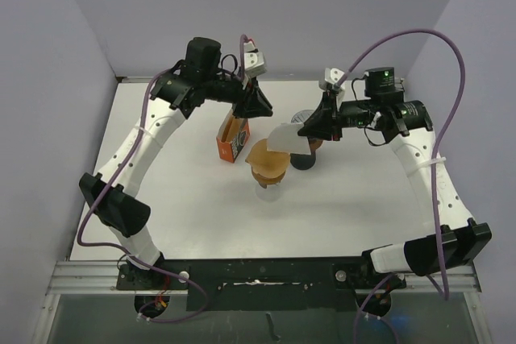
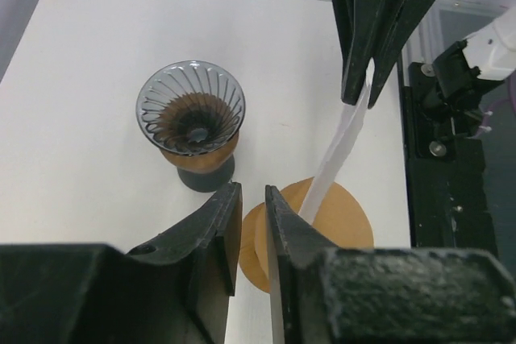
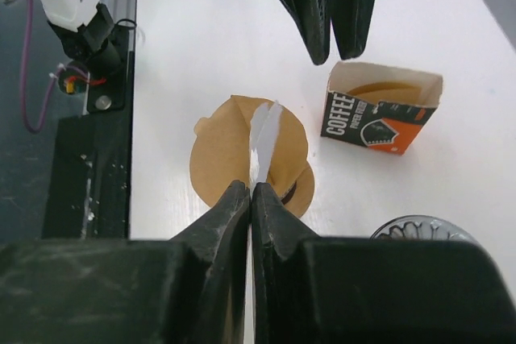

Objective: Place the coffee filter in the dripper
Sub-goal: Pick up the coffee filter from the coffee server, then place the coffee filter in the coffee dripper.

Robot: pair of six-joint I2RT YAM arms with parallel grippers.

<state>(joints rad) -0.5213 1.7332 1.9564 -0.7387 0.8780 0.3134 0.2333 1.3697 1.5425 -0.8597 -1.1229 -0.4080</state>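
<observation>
Right claw (image 3: pixel 251 197) clamps a white paper coffee filter (image 1: pixel 284 138) above the white table's (image 1: pixel 201 223) middle.
Its long axis slants down toward a brown paper cone (image 3: pixel 234 151), beside the ribbed glass dripper (image 2: pixel 191 109); left claw (image 2: pixel 252 215) slightly apart, empty.

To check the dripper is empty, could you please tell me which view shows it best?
The left wrist view: the dripper shows nearly whole, open top included. The top view hides part behind the right end effector; the right wrist view catches only its rim.

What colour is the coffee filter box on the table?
The coffee filter box is black and orange with white lettering, clearest in the right wrist view.
</observation>
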